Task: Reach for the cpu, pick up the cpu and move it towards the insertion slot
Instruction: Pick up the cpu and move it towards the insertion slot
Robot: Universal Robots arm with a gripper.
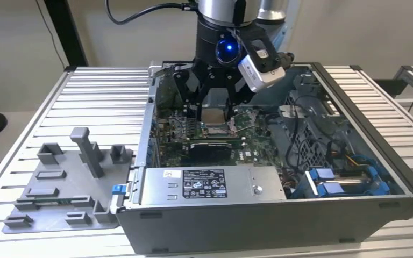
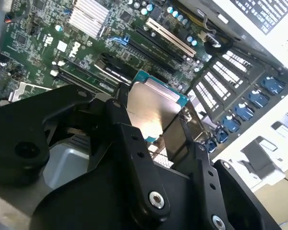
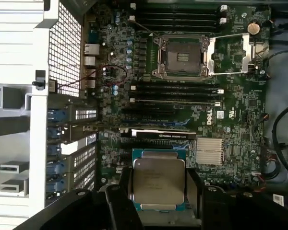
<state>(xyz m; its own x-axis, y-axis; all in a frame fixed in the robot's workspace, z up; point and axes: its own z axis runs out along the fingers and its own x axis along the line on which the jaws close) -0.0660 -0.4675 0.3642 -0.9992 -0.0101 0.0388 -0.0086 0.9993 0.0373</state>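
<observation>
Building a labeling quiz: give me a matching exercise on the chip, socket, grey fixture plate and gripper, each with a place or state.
Things:
1. pale silver square cpu
2. silver-framed square insertion slot
3. grey plastic fixture plate
4. black gripper

Places or states:
A. on the slatted table, outside the case
B. held between black fingers
C. open, dark centre bare
D. shut on the chip, above the motherboard

Pairs: 1-B, 2-C, 3-A, 4-D

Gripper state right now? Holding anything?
Gripper: closed on the cpu, held above the motherboard inside the computer case, not yet at the insertion slot.
</observation>
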